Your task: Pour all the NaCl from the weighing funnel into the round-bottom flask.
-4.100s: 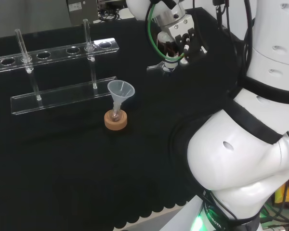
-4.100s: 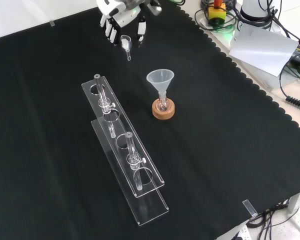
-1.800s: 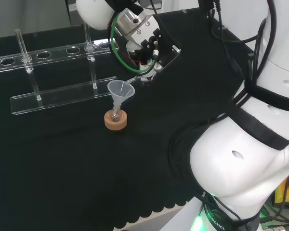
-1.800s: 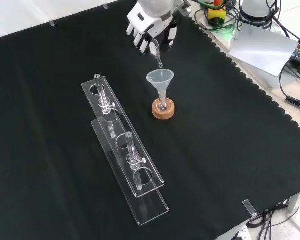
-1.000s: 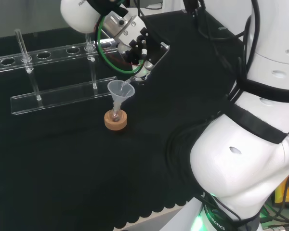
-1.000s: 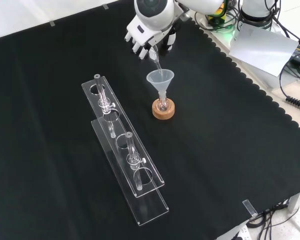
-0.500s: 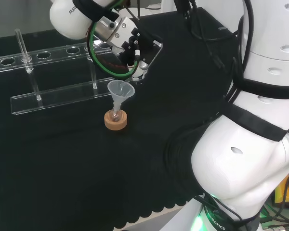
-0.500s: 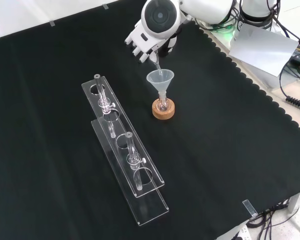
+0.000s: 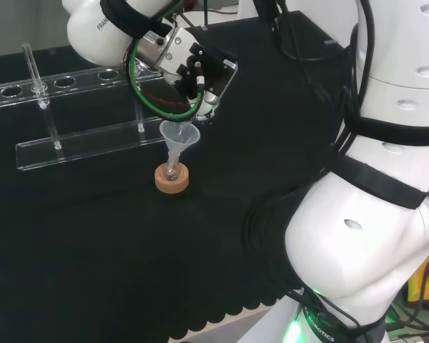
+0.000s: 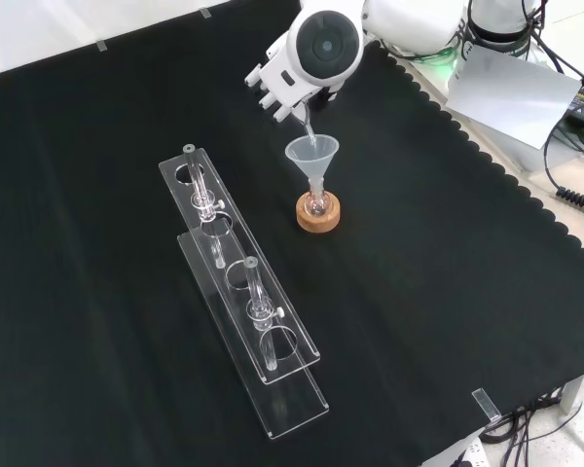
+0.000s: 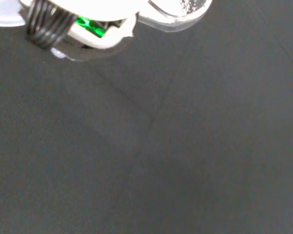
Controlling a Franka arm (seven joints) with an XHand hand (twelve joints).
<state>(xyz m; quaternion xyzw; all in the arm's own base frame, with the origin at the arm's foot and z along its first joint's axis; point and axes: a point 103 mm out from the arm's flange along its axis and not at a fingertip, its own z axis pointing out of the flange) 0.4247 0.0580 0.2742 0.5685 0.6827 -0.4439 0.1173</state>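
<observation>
Over the cork stand [image 10: 317, 214], front view: pour under way, not finished. Left to right there: tube racks [image 10: 243, 311] on the surface [image 10: 448, 292], untouched; then my robot hand [image 10: 277, 83], fingers curled round the weighing funnel [image 10: 303, 119], its spout tilted down into the mouth of the clear plastic funnel [image 10: 312, 153]. That funnel sits in the neck of the round-bottom flask [image 10: 316, 203] on the cork. Wrist view: white grains cling inside the weighing funnel's bowl [image 11: 178, 9], so salt remains. My judgement: more tilt or a tap is needed. Flask contents too small to tell.
</observation>
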